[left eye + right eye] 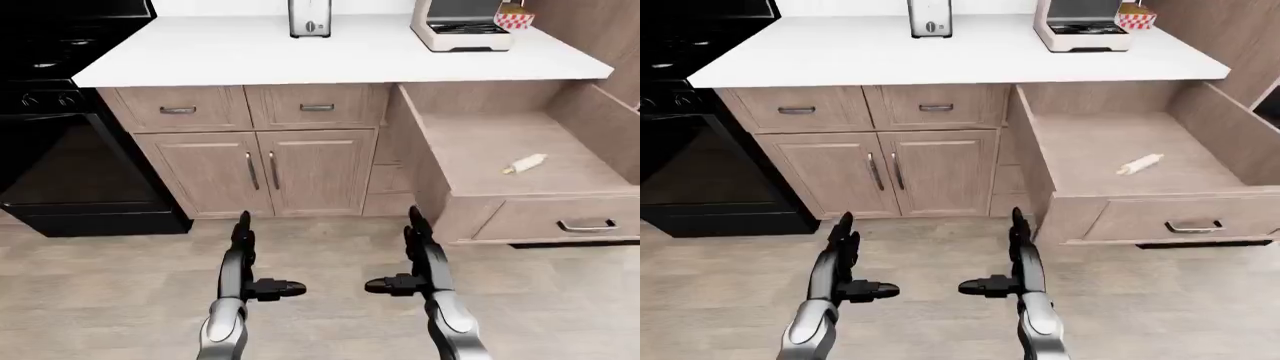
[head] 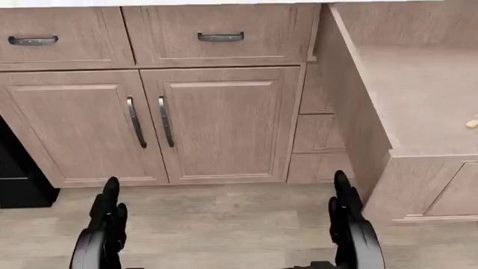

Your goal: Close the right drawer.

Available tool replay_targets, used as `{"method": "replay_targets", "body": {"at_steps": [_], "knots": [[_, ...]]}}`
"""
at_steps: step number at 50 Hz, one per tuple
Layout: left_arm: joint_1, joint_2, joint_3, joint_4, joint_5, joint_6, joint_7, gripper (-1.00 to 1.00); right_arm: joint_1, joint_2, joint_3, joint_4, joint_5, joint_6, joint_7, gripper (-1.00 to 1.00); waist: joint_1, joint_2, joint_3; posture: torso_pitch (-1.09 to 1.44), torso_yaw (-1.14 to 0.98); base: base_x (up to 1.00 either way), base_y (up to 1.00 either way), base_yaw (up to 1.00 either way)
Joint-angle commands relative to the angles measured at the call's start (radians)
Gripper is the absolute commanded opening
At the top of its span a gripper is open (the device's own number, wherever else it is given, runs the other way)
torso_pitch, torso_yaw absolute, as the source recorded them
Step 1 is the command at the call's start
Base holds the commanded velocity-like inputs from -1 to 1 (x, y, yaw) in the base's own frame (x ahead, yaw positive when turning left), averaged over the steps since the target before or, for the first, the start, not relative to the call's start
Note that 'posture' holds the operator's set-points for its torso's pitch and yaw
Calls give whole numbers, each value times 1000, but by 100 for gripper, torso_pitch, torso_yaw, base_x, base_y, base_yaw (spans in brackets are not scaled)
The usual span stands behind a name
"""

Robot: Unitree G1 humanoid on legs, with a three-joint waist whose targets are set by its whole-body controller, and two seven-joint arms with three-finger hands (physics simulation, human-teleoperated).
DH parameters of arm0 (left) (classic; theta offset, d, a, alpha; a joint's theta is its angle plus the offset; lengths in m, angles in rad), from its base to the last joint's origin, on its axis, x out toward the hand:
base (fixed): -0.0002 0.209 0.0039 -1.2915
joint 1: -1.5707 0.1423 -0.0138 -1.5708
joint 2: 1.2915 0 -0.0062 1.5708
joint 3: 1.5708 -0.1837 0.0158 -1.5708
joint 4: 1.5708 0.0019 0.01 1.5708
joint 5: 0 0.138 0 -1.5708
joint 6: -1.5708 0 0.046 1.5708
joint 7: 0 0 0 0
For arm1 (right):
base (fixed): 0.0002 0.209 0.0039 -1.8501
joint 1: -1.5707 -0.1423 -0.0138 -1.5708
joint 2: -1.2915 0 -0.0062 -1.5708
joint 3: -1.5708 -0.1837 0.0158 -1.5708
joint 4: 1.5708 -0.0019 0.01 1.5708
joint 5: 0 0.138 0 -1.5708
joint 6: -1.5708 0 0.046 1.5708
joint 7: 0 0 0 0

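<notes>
— Nearest the camera, what shows?

— Both hands, low in the left-eye view. Left hand (image 1: 247, 259) and right hand (image 1: 412, 255) point upward with fingers spread, grasping nothing, hovering over the pale wood floor (image 1: 330, 247).

— And past them?

— Wood cabinet doors (image 1: 262, 171) with two closed small drawers (image 1: 250, 107) above them. A black oven (image 1: 60, 150) stands at the left edge.

— Where is the right drawer?

— Right drawer (image 1: 520, 161) is pulled far out at the right of the view, its front panel and handle (image 1: 587, 225) near the lower right, beside the right hand but apart from it. A small rolling pin (image 1: 524, 163) lies inside.

— Farthest?

— White worktop (image 1: 330, 52), carrying a toaster (image 1: 310, 18) and a coffee machine (image 1: 462, 24).
</notes>
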Motion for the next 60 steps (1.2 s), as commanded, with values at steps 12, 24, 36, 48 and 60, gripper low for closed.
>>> {"method": "replay_targets", "body": {"at_steps": [12,24,36,48,60], "knots": [[-13,3,6,-90,1,-101,-12,100,-16,-15,18,-154,-146,-9,-58,100,10,-7,-75,0,0,0,0,0],[-10,12,22,-116,-6,-103,-6,100,-21,-11,29,-312,-220,65,-26,100,9,-5,-91,0,0,0,0,0],[-22,24,72,-412,-80,128,1,100,-32,-17,44,-562,-307,195,19,100,8,-1,-86,0,0,0,0,0],[-84,48,148,-822,-196,497,54,100,-103,-10,60,-823,-421,391,103,100,6,6,-79,0,0,0,0,0],[-171,85,223,-1023,-328,723,123,100,-229,-5,43,-966,-465,586,164,100,5,11,-71,0,0,0,0,0]]}}
